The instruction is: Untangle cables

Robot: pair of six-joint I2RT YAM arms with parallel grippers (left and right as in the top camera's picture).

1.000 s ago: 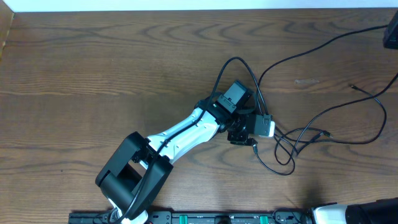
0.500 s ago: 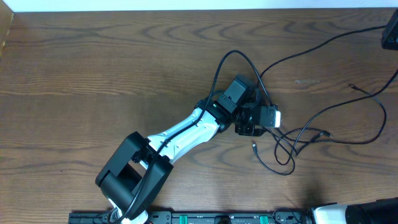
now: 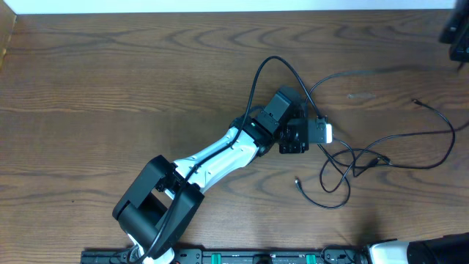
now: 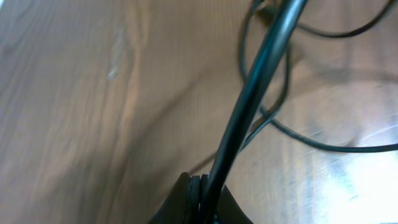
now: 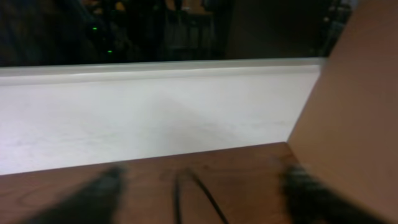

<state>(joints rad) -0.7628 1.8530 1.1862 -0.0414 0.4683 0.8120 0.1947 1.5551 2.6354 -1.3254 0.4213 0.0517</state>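
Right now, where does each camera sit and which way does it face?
Overhead: above the table, looking down; left arm reaches the black cable.
Left wrist: on that arm, looking down; cable held in its jaws.
Right wrist: high, facing across the table edge to a white surface; blurred jaws apart.
Shared: overhead and left wrist both show the cable's loops.

A brown wooden table (image 3: 110, 73) with bold wavy grain fills the overhead view. Along the table's far edge runs a white strip (image 3: 220, 6); along its near edge sits a black rail (image 3: 242, 257) with green parts. Beyond the far edge a pale ledge (image 5: 155, 112) gives way to a dark room with a small green light (image 5: 93, 28). Soft glare lies on the wood.
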